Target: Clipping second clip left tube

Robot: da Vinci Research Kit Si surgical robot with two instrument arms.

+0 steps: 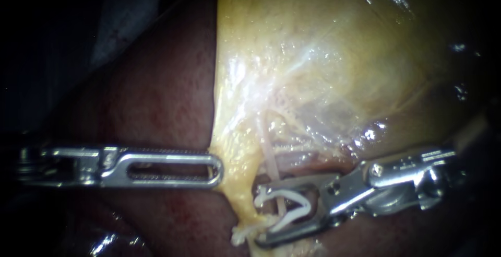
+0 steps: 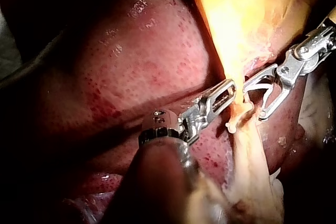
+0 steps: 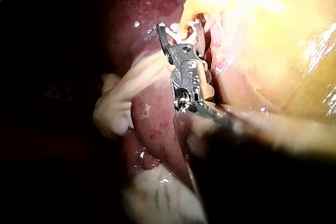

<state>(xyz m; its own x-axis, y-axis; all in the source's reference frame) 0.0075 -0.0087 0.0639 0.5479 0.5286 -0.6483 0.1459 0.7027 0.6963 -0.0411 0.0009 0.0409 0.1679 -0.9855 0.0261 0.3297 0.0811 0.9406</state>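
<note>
A thin pale tube (image 1: 267, 152) runs down from the yellow gallbladder (image 1: 323, 53). My right instrument (image 1: 259, 216) comes in from the right, its wide-apart jaws carrying an open white clip (image 1: 292, 202). The tube passes between the clip's legs. In the right wrist view, the right instrument (image 3: 181, 27) carries the clip (image 3: 192, 36) ahead of it. My left instrument (image 1: 219, 169) lies level from the left, its slotted jaws together on the gallbladder's lower edge. The left wrist view shows the left instrument (image 2: 231, 90) at that edge, facing the right instrument (image 2: 253, 102).
Dark red liver (image 1: 156, 95) fills the left and lower parts of the endoscope view, under both instruments. Frayed pale tissue (image 1: 241, 233) hangs below the gallbladder's edge, close to the right instrument's lower jaw. Pale loose tissue (image 3: 118, 103) lies beside the right instrument's shaft.
</note>
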